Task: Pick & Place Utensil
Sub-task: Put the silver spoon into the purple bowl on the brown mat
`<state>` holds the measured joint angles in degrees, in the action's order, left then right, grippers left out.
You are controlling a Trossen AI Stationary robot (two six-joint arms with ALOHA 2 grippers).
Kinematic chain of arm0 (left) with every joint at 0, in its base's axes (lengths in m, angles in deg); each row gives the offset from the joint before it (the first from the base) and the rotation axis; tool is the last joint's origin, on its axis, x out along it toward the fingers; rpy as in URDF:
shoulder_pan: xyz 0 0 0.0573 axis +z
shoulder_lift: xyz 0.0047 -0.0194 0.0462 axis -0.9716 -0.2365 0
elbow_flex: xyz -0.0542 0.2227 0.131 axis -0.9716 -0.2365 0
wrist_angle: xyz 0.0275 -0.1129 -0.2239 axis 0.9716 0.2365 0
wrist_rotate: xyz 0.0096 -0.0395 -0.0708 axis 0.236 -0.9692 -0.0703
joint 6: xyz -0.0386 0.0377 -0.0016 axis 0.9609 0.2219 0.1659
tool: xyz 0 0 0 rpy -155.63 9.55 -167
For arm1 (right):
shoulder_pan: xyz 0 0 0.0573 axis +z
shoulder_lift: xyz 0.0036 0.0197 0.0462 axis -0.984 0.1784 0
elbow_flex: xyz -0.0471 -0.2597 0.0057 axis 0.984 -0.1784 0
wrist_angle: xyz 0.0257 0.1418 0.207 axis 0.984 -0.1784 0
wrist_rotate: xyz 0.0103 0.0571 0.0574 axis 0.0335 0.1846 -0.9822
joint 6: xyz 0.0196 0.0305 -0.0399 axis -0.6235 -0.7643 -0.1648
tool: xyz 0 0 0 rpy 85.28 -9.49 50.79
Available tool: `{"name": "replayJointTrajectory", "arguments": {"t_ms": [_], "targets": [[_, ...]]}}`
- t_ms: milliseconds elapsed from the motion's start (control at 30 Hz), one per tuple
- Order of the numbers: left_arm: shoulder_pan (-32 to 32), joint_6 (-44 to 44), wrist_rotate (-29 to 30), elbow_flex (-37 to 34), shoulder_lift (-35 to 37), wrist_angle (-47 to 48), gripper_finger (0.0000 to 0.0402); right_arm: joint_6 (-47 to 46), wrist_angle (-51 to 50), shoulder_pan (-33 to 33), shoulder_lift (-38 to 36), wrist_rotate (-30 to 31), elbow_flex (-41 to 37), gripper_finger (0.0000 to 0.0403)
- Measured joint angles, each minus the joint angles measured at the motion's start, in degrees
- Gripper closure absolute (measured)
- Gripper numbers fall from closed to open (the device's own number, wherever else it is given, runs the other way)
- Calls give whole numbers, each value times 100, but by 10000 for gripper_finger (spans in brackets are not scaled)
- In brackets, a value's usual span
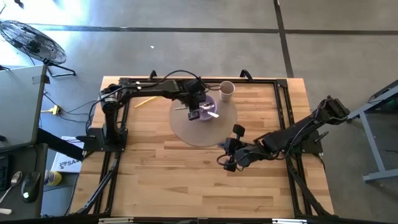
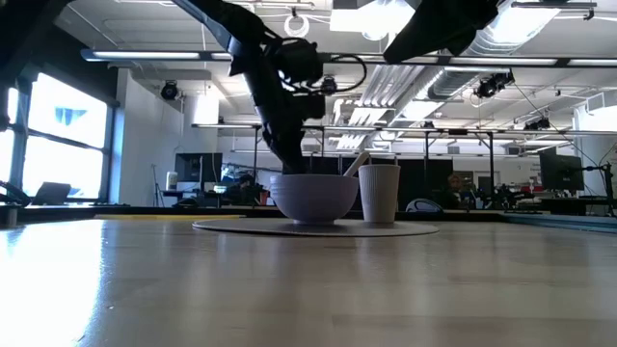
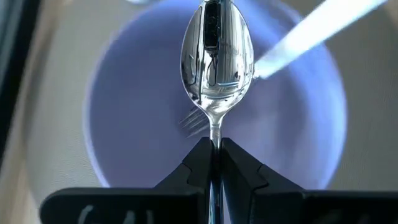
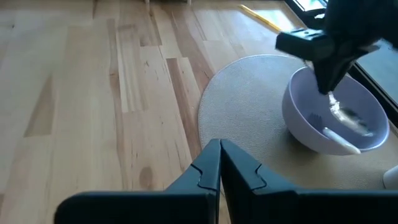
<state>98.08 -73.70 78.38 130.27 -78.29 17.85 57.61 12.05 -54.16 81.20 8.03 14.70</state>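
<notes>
Left wrist view, spoon (image 3: 216,62) pinched in left gripper (image 3: 213,149)

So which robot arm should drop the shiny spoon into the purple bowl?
The left. Its gripper already holds the shiny metal spoon right above the purple bowl. The right gripper waits shut, off the mat.

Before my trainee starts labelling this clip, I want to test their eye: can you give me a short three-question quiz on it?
1. True or false: the left gripper is shut on a spoon.
2. The spoon hangs over: A) paper cup B) purple bowl C) bare table
3. What white utensil already lies in the bowl?

Key: 1 true. 2 B. 3 a fork. The right gripper waits shut beside the round mat.
</notes>
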Motion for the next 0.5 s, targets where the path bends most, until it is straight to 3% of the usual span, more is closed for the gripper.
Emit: {"name": "replayJointTrajectory", "arguments": {"t_ms": [500], "targets": [[0, 40, 3, 4, -157, -201, 353, -20, 13, 0, 0, 11, 0, 402]]}}
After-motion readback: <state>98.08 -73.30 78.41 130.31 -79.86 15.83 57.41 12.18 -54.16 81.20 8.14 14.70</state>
